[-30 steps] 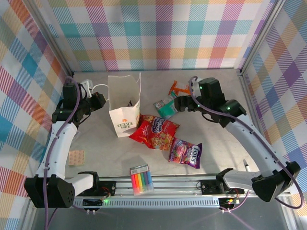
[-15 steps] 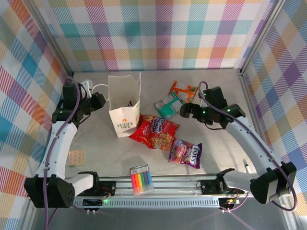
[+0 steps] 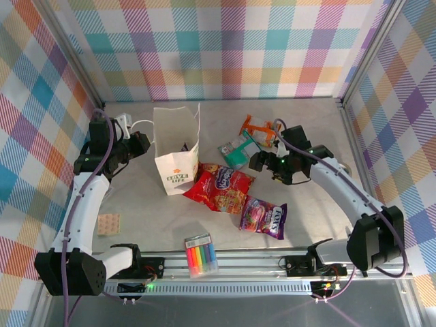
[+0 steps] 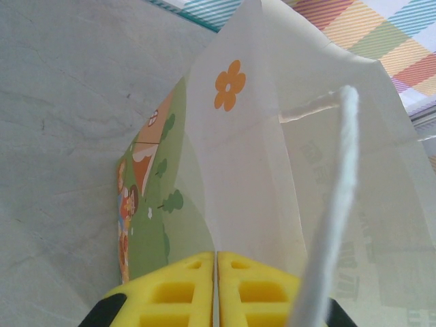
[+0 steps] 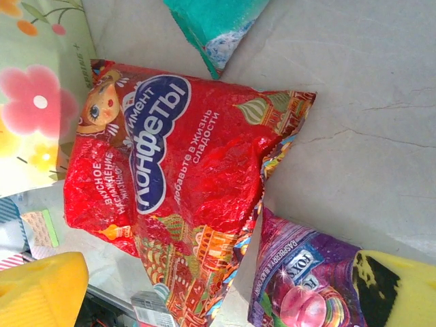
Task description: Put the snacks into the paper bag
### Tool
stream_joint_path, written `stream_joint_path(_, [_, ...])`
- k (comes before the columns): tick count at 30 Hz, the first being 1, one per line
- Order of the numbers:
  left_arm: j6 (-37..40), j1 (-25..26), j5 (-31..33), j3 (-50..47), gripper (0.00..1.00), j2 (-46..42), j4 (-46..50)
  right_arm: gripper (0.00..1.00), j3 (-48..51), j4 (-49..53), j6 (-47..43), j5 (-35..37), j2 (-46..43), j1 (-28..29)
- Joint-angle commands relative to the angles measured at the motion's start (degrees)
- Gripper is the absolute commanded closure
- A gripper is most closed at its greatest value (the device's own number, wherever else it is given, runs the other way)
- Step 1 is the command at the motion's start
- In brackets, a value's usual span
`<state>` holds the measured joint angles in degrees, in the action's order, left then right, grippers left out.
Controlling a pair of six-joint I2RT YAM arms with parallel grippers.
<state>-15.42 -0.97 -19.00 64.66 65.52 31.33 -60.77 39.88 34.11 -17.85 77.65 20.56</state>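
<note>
The white paper bag [image 3: 176, 155] stands upright left of centre, and my left gripper [image 3: 141, 143] is shut beside it; in the left wrist view the yellow fingers [image 4: 184, 293] are closed in front of the paper bag [image 4: 259, 150] beside its white handle [image 4: 335, 204]. The snacks lie to the right of it: a red packet [image 3: 219, 187], a purple packet [image 3: 264, 216], a teal packet [image 3: 236, 151] and an orange packet [image 3: 259, 127]. My right gripper [image 3: 261, 162] hovers open between the teal and red packets. Its wrist view looks down on the red packet [image 5: 184, 170] and purple packet [image 5: 306, 289].
A clear pack of coloured markers [image 3: 201, 256] lies by the front rail. A small beige patch [image 3: 108, 223] sits near the left arm. A white adapter [image 3: 125, 122] rests behind the left gripper. Checked walls close in the back and both sides.
My right arm has swung nearer and dropped, carrying its open gripper from over the teal and orange packets toward the red one. The left arm and bag have not moved.
</note>
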Motion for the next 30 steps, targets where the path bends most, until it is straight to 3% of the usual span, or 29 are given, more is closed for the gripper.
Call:
stream_joint_path(1, [0.0, -0.5, -0.4, 1.3, 0.9, 0.6, 0.7, 0.01, 0.9, 0.4, 0.6, -1.4, 0.4, -0.6])
stream_joint_path(8, [0.0, -0.5, -0.6, 1.4, 0.89, 0.9, 0.9, 0.01, 2.7, 6.1, 0.9, 2.0, -2.0, -1.5])
stream_joint_path(22, [-0.1, -0.5, -1.7, 2.0, 0.89, 2.2, 0.8, 0.01, 11.9, 18.7, 5.6, 8.9, -16.2, -6.7])
stream_joint_path(30, [-0.4, -0.5, -1.8, 1.8, 0.89, 1.6, 0.6, 0.01, 18.7, 14.6, 6.3, 1.9, -15.4, -8.6])
